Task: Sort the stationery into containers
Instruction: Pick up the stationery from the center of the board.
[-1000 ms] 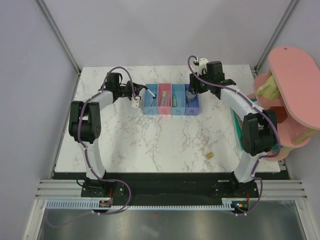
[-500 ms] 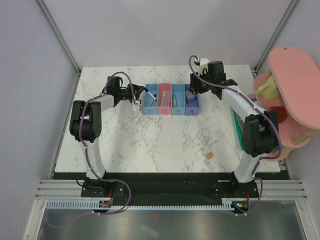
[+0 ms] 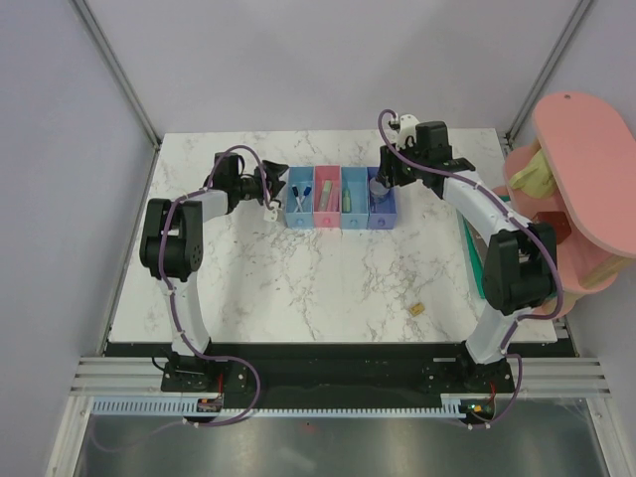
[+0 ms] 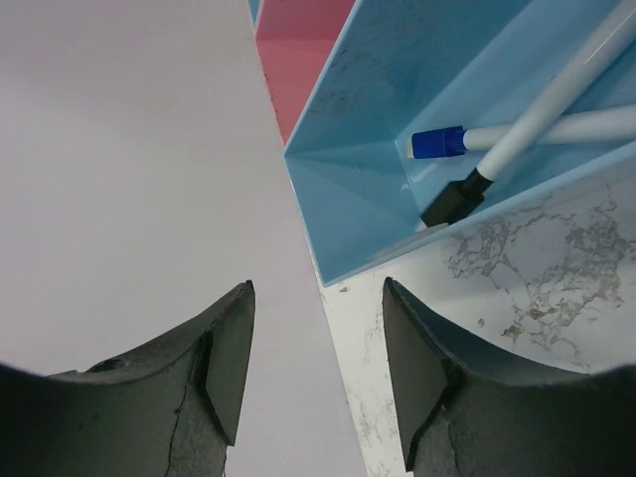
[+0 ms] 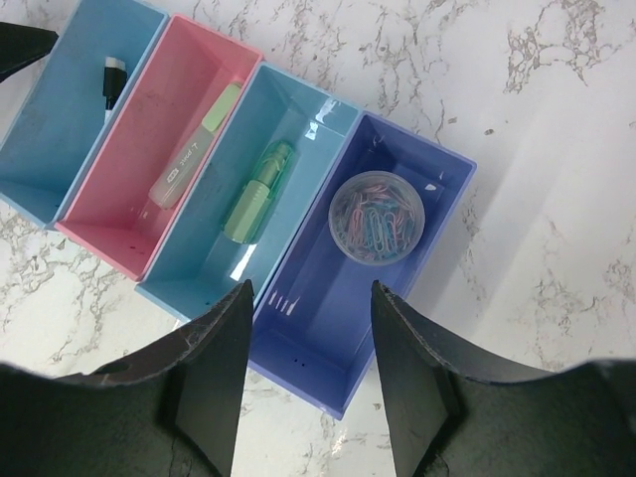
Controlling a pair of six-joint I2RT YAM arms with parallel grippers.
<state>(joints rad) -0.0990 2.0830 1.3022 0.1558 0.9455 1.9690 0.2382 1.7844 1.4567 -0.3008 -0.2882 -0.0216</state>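
Nearly done: four joined blue and pink plastic bins, upper centre, hold most stationery. Left gripper, right gripper gape empty. Small tan nub, lower right, needs fetching next.

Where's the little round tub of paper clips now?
In the right wrist view, the round tub of paper clips sits inside the dark blue bin at the row's right end, beside the light blue bin holding a green bar.

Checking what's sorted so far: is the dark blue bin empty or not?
Not empty. In the right wrist view the dark blue bin holds a clear round tub of paper clips.
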